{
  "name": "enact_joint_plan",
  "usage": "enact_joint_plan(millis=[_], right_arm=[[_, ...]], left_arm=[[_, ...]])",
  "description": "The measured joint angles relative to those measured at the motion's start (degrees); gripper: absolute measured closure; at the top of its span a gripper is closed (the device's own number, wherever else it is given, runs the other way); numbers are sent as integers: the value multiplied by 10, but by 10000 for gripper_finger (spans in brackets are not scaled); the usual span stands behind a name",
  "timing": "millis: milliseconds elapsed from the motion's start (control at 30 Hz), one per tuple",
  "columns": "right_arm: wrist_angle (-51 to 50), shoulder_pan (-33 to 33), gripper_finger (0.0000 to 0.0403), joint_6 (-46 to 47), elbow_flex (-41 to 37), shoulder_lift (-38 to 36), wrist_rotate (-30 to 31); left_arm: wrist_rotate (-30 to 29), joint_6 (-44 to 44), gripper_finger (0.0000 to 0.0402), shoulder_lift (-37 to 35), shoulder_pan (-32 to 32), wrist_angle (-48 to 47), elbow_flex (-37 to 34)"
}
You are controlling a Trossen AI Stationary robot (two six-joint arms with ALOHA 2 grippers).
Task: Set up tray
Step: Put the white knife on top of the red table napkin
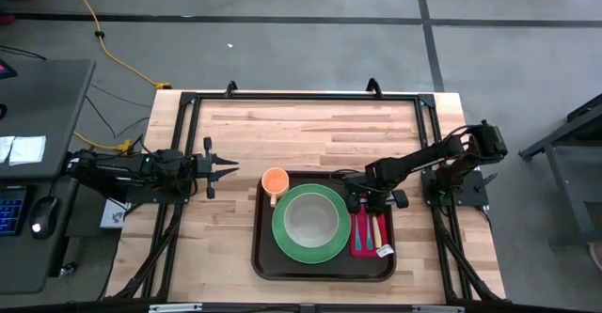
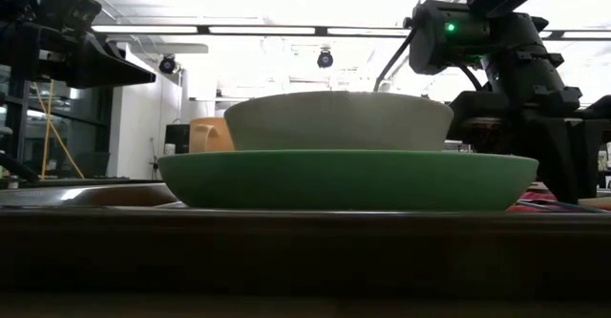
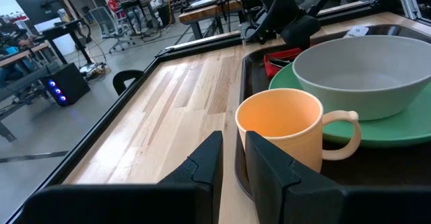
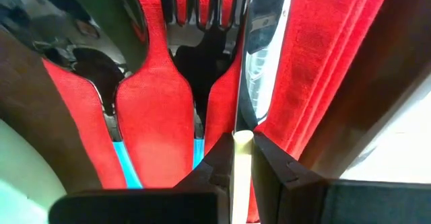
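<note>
Cutlery point(image 4: 202, 62) was seen directly beneath the right gripper point(image 1: 374, 198), closed on a pale handle point(image 4: 241, 163) lying along the tray's point(image 1: 324, 273) right side; the left gripper point(image 1: 224, 167) was partly open, waiting farther off.

Hidden and cropped parts of the tray setting.
The green plate point(image 1: 308, 224) covers the tray's point(image 1: 264, 257) middle; in the right wrist view, spoon point(image 4: 101, 62) and fork point(image 4: 202, 42) are cropped, the white label point(image 1: 384, 250) unreadable.

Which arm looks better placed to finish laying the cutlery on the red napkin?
Probably the right one. Its tool is over the red napkin on the tray, shut on a knife beside the fork and spoon. The left tool waits off the tray.
</note>
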Motion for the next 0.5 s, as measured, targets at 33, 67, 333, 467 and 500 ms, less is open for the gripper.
enact_joint_plan(millis=[33,67,333,467,500], right_arm=[[0,0,386,0,0,0,2],[0,0,386,0,0,0,4],[-3,0,386,0,0,0,18],[-5,0,386,0,0,0,18],[-5,0,386,0,0,0,18]], left_arm=[[0,0,305,0,0,0,0],[0,0,305,0,0,0,0],[0,0,305,0,0,0,0],[0,0,305,0,0,0,0],[0,0,305,0,0,0,0]])
